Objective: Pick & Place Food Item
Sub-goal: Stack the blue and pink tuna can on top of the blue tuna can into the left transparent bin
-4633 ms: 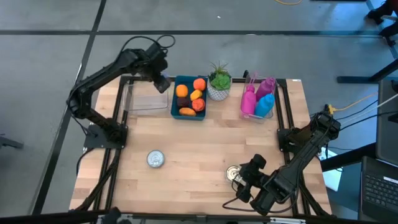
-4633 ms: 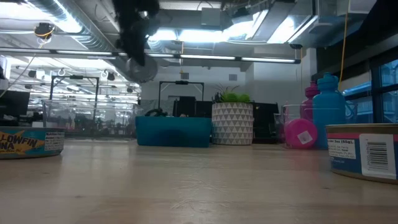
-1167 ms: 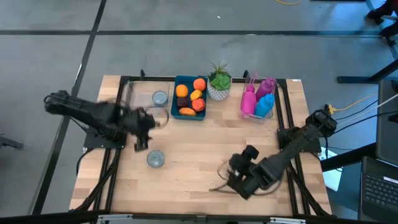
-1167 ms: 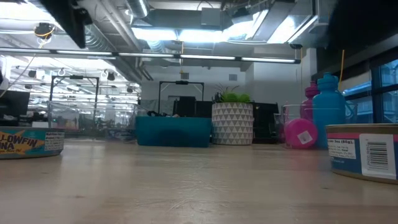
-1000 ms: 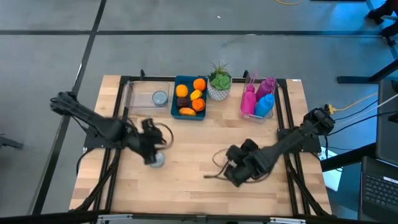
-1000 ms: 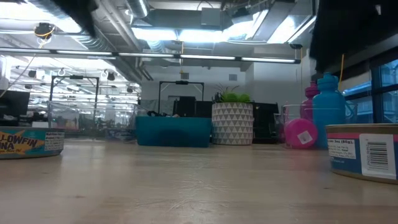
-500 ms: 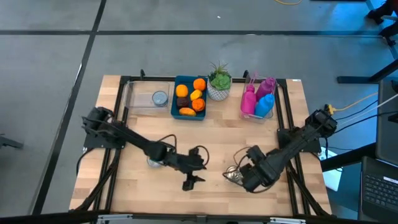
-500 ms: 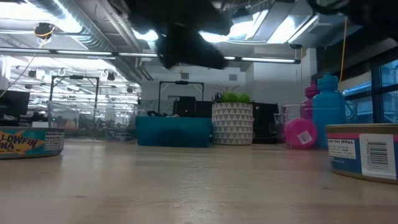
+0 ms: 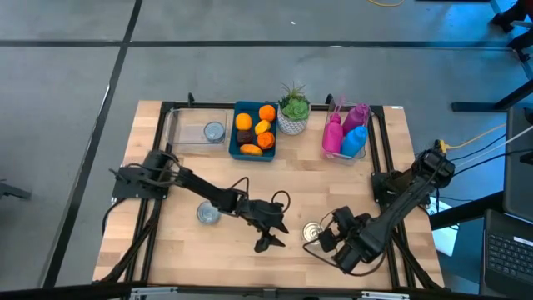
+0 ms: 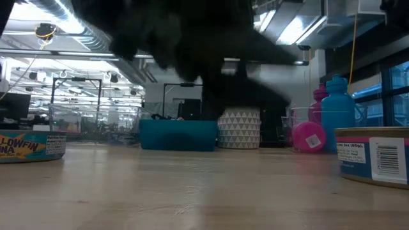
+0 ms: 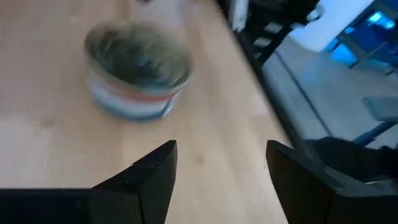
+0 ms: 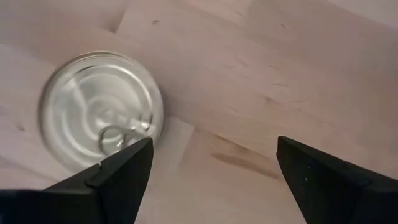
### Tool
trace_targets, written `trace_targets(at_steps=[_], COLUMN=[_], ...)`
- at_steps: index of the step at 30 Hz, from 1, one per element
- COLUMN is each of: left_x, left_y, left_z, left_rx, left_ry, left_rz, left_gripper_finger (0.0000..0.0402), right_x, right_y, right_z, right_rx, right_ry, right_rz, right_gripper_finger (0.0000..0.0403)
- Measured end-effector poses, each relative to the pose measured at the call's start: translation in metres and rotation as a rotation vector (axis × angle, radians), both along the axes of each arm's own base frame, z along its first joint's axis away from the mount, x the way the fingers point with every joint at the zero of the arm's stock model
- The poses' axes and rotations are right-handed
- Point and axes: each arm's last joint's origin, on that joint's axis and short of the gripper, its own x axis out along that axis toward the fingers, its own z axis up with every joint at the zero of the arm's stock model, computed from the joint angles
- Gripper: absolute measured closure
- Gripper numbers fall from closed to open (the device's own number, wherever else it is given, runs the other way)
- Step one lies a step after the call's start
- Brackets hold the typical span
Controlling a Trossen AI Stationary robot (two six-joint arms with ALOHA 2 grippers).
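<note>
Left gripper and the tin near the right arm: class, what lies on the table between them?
Only bare wood: in the high view, nothing lies between the left gripper and the tin.

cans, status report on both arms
Left gripper open, mid-table, reaching toward right can. Right gripper open above it. Left can untouched. Nothing in the way.

We record a light wooden table (image 9: 275, 179) with plank seams running along its length. Along the far edge, from the left corner rightward, stand a clear plastic bin (image 9: 193, 131) holding one can, a blue bin (image 9: 253, 132) of orange and dark food items, a potted plant (image 9: 293, 110) in a patterned white pot, and a clear container (image 9: 348, 131) with pink and blue bottles. Nearer the front edge, two cans sit directly on the wood: one left of centre (image 9: 207, 214), one right of centre (image 9: 312, 232).
</note>
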Motion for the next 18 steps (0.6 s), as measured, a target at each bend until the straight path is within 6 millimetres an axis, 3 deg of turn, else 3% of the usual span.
trace_targets(at_steps=[5,12,18], left_x=[0.006,0.008,0.009], left_y=[0.004,0.008,0.009], left_z=[-0.027,-0.031,-0.029], left_rx=[0.054,0.297,0.522], left_ry=[0.029,-0.056,-0.127], left_rz=[0.031,0.125,0.143], left_gripper_finger=[0.0162,0.0162,0.0162], right_x=[0.000,0.014,0.025], right_y=[-0.002,-0.003,-0.008], right_z=[-0.017,-0.023,-0.022], right_rx=[0.037,0.037,0.061], right_ry=[-0.036,-0.176,-0.183], right_rz=[0.005,0.047,0.064], right_gripper_finger=[0.0062,0.0062,0.0062])
